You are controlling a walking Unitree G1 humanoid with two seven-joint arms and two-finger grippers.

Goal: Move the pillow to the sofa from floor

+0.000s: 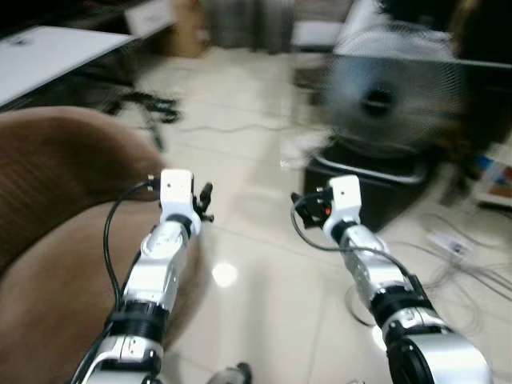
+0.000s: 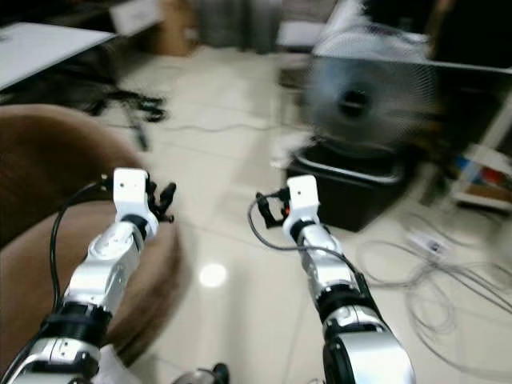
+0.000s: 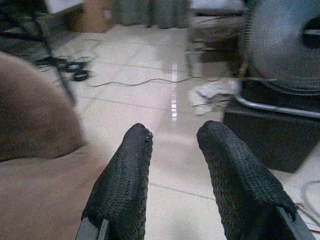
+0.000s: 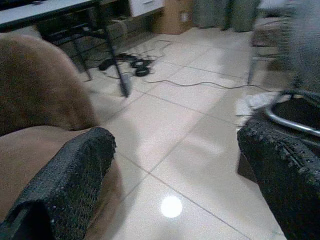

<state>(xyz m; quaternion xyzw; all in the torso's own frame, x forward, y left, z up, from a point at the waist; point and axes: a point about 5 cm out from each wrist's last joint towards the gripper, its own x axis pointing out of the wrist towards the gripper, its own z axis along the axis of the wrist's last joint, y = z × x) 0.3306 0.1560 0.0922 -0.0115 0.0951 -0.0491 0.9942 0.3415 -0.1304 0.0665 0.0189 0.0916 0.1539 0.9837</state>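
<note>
Brown sofa (image 1: 56,200) fills the head view's left; both silver arms reach forward over pale tile floor (image 1: 256,264), a fan (image 1: 392,88) stands ahead. Left wrist view: left gripper (image 3: 172,150) fingers apart, empty, beside the sofa edge. Right wrist view: right gripper (image 4: 175,165) spread wide, empty. I cannot tell where the pillow is.

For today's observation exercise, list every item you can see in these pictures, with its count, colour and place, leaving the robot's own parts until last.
sofa: one, brown, on the robot's left.
floor: one, pale glossy tile, ahead.
fan: one, grey, ahead on the right, on a black box.
table: one, white, far left.
cables: several, white, on the floor at right.
cloth: one, white, on the floor by the black box.
left tool: black fingers open, empty, beside the sofa.
right tool: black fingers open, empty, above the floor.
</note>
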